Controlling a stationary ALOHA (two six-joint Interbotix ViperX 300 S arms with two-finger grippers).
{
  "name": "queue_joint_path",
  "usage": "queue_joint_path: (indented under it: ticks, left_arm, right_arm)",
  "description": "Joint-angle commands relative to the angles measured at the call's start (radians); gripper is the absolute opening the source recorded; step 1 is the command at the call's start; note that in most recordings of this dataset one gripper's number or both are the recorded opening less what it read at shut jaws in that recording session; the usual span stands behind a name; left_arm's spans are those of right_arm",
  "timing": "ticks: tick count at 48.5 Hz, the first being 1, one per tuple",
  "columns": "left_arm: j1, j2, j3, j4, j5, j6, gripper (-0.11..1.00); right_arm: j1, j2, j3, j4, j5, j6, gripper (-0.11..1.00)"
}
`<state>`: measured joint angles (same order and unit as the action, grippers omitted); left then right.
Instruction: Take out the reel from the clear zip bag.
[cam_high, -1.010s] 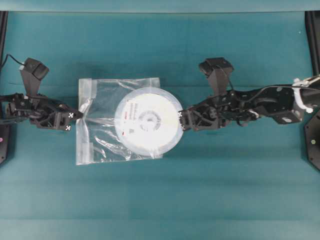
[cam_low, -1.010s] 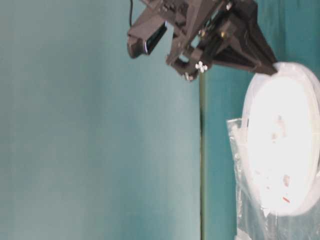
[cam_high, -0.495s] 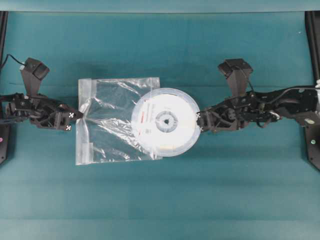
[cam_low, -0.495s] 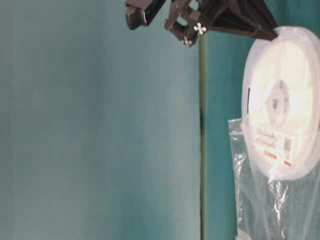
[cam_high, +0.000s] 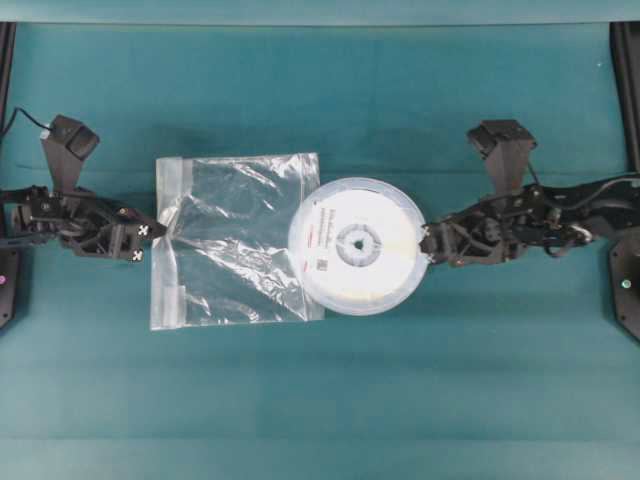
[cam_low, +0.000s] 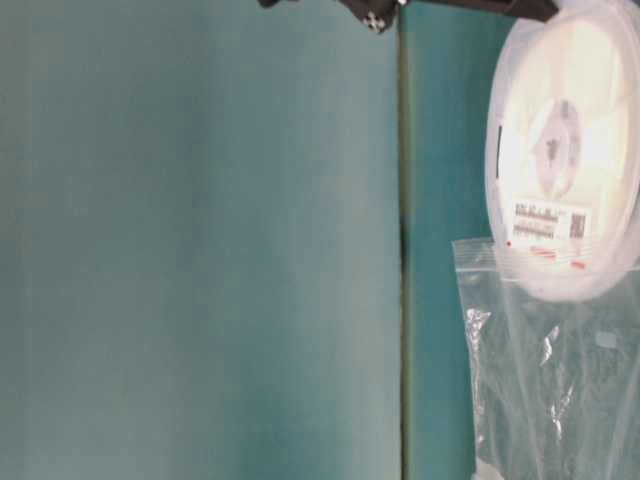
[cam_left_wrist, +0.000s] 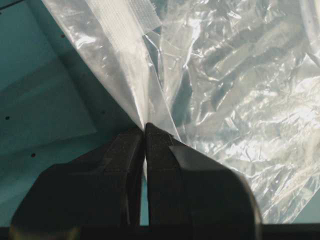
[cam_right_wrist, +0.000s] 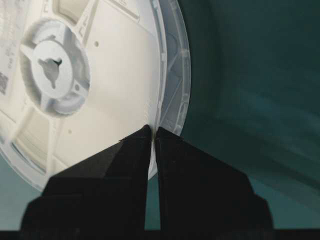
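Reel nearly clear of the bag, one edge left inside.

From above, the left gripper (cam_high: 160, 231) pinches the bag (cam_high: 230, 240); the right gripper (cam_high: 424, 243) clamps the reel (cam_high: 356, 246), only its left rim overlapping the bag mouth. At table level, the reel's lower edge sits in plastic. Both wrist views show tips closed.

A flat round white plastic reel (cam_high: 358, 245) with a translucent rim, a grey central hub and a barcoded label with red marks is seen almost wholly outside the bag, only its left edge overlapping the open mouth. The crinkly transparent square plastic zip bag (cam_high: 232, 240) is laid flat, its whitish zip strip along the right edge.
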<state>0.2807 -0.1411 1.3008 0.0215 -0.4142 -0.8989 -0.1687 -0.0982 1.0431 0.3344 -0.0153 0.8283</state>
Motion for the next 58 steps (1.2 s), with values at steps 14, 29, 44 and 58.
queue_joint_path:
  ticks: [14,29,44,58]
  left_arm:
    - [0.0,-0.003,-0.009,0.006,0.011,0.008,0.0]
    - [0.002,0.002,-0.028,0.006,0.04,0.032,0.0]
    - [0.002,-0.005,-0.028,0.006,0.048,0.031,0.0]
    - [0.0,-0.006,-0.031,0.006,0.083,0.025,0.0]
  right_arm:
    - [-0.043,-0.117,0.098,0.005,0.0,0.008,0.05]
    - [-0.049,-0.176,0.152,0.021,0.023,0.008,0.05]
    - [-0.049,-0.181,0.153,0.021,0.025,0.006,0.05]
    - [-0.049,-0.176,0.152,0.023,0.026,0.009,0.05]
